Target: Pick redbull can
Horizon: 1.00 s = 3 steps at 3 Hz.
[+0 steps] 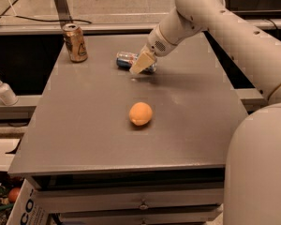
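The redbull can lies on its side on the grey table, toward the back middle; its blue and silver body shows, and its middle is hidden behind the gripper. My gripper hangs from the white arm that reaches in from the upper right, its cream-coloured tip right at the can's middle, in front of it.
A gold-brown can stands upright at the table's back left corner. An orange lies near the table's middle. A white pump bottle stands on a ledge at the left. The robot's white body fills the lower right.
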Each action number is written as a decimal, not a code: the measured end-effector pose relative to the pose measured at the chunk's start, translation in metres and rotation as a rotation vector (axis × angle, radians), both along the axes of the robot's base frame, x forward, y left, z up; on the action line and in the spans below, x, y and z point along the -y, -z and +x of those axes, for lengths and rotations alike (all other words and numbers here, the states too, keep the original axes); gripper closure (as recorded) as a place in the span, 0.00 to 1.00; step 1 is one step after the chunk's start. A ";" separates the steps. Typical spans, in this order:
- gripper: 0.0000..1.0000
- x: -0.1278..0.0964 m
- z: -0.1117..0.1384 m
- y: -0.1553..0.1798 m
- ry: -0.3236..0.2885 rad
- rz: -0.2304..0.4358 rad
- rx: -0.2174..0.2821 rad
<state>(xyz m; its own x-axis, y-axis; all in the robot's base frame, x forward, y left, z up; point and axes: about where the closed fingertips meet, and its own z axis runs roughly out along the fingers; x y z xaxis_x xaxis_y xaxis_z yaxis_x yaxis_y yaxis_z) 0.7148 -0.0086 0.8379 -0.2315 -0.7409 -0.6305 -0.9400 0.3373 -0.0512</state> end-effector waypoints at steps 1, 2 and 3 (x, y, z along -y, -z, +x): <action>0.62 0.000 0.001 -0.007 0.001 0.024 0.017; 0.85 0.005 0.000 -0.030 -0.001 0.057 0.038; 1.00 0.016 -0.005 -0.063 -0.004 0.088 0.054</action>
<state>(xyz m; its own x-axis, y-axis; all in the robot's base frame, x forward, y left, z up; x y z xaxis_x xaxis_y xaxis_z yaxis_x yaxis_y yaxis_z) 0.7096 -0.0250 0.9005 -0.1928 -0.6826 -0.7049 -0.9379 0.3393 -0.0721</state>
